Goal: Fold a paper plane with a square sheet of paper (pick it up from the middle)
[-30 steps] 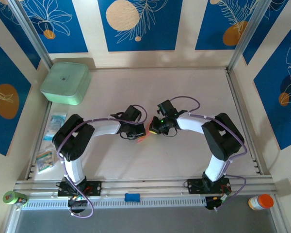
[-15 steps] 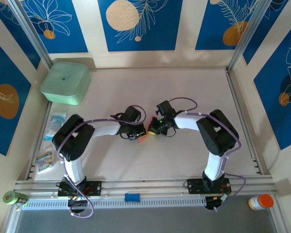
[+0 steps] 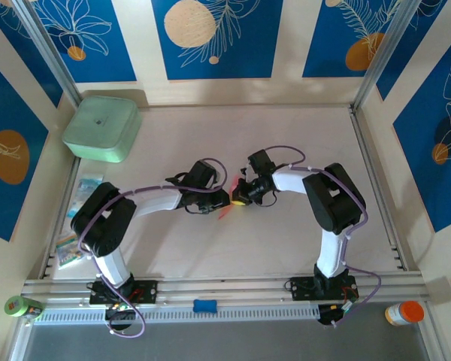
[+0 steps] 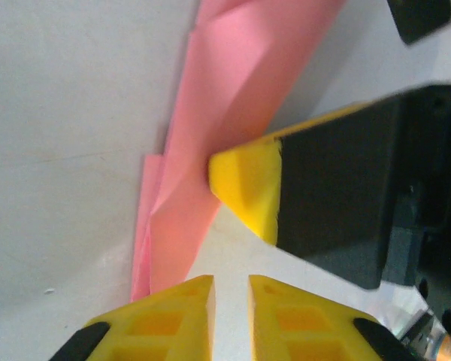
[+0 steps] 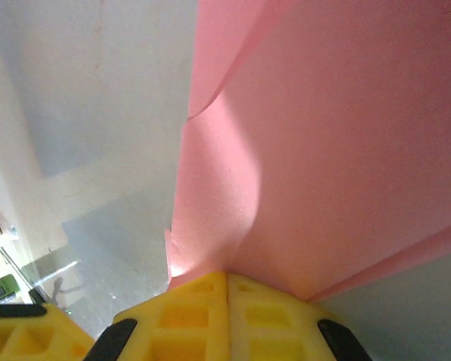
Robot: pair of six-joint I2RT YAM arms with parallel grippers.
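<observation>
Pale tabletop (image 3: 286,143) ringed by blue flowered wall panels (image 3: 210,37). Near its centre, narrow folded pink-red sheet of thin paper (image 4: 218,98). Clamped tight in right pincer (image 5: 227,289), yellow fingers (image 5: 195,304) closed together on sheet's edge partway along. Just beside one end, left pincer (image 4: 229,293), fingers a narrow slit apart, gripping nothing. Far off at back-left corner, mint-green square box (image 3: 101,128).

top: thin pink-red folded paper sheet (image 3: 226,211) mostly hidden under left claw (image 3: 222,201), right claw (image 3: 239,199) | wrists: sheet cropped by top edge
</observation>
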